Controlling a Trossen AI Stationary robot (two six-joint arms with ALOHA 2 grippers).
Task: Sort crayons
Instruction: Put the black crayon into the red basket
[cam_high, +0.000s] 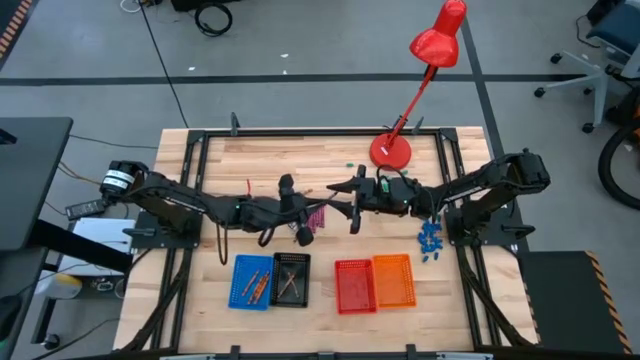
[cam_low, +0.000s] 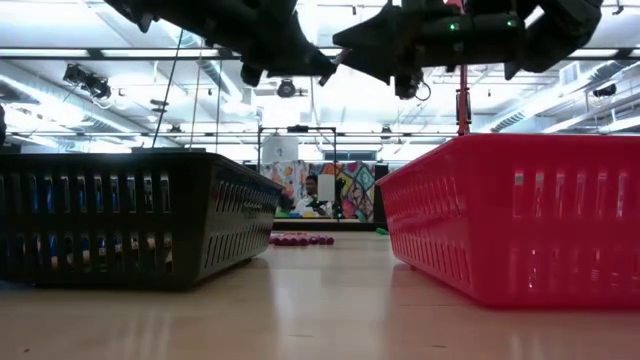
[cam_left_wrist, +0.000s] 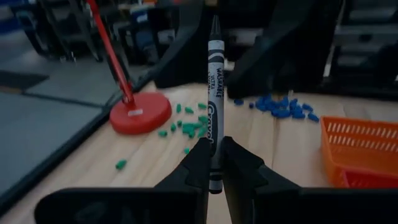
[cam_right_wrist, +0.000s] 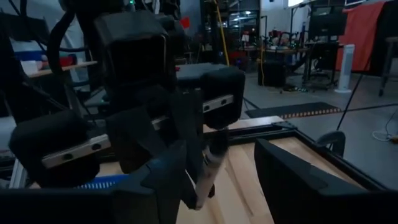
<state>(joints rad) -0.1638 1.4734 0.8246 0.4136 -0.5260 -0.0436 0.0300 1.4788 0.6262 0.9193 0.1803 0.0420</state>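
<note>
Left tool (cam_left_wrist: 211, 163) clenched on 1 grey crayon (cam_left_wrist: 214, 93), seen from the left wrist: a thin paper-wrapped stick with black print and a pointed tip, held upright between the 2 dark wedge-shaped fingers (cam_left_wrist: 194, 163). In the high view this tool (cam_high: 300, 232) sits near the middle of the desk (cam_high: 330, 160), pale wood planks with visible grain.

Right tool (cam_high: 356, 205) released, jaws part open, just at 2 o'clock of the left tool, the 2 nearly meeting. In the right wrist view its matte black fingers (cam_right_wrist: 298, 180) flank the left tool (cam_right_wrist: 200, 177) and the crayon (cam_right_wrist: 210, 169) in it; whether they touch the stick I cannot tell.

Loose magenta crayons (cam_high: 317, 217) lie in a small bundle on the desk, right beside the left tool.

Along the 6 o'clock edge, 4 slotted plastic baskets in a row: blue basket (cam_high: 236, 282) with orange-brown sticks inside, black basket (cam_high: 304, 280) with pale sticks, red basket (cam_high: 340, 288), orange basket (cam_high: 393, 280). In the low view the black (cam_low: 110, 215) and red (cam_low: 520, 215) basket walls show vertical slots.

Red desk lamp (cam_high: 391, 150), round glossy base, at 12 o'clock. Small green bits (cam_left_wrist: 186, 121) scattered by its base. Blue chunks (cam_high: 430, 240) heaped at 3 o'clock.
</note>
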